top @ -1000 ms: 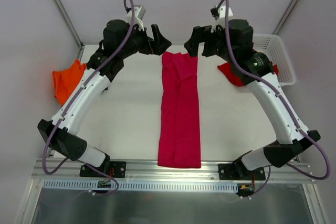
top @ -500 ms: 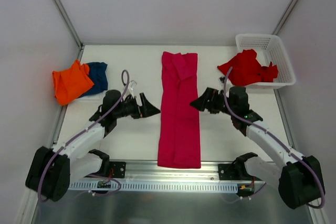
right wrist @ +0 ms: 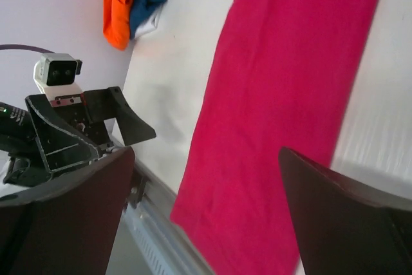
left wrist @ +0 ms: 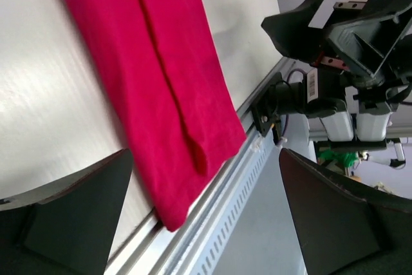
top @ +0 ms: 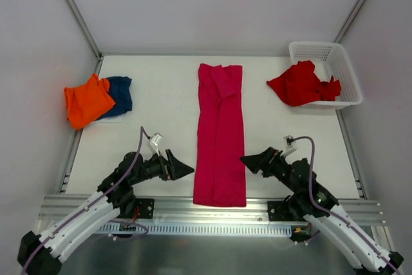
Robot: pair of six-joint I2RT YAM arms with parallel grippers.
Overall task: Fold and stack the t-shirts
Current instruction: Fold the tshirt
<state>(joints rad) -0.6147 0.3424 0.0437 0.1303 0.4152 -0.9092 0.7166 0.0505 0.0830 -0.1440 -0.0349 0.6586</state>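
While both arms sit low at the bottom of the frame, the pink shirt (top: 220,134) lies as a long narrow strip down the middle of the tabletop (top: 154,114). It runs from the upper centre to the bottom edge, where its hem reaches onto the rail (top: 212,214). It's folded lengthwise, and the left wrist view shows a crease line running along it. The collar end at the top looks a bit rumpled.

Left tool (top: 179,168) is just beside the shirt's lower left edge and right tool (top: 252,160) is just beside its lower right edge. Both point in at the shirt, and neither touches the cloth as far as I can see. Both tools are spread wide with nothing in them: each wrist view has its two fingers out at the bottom corners with pink cloth showing between them. Each wrist cam also catches the other tool across the shirt.

Rest of the laundry:
- The orange shirt (top: 84,100) is a loose heap at the far left of the frame, lying partly on top of the blue shirt (top: 120,93) next to it.
- The red shirt (top: 301,83) is crumpled at the upper right, partly in the white basket (top: 344,72) and spilling over its left rim onto the tabletop.
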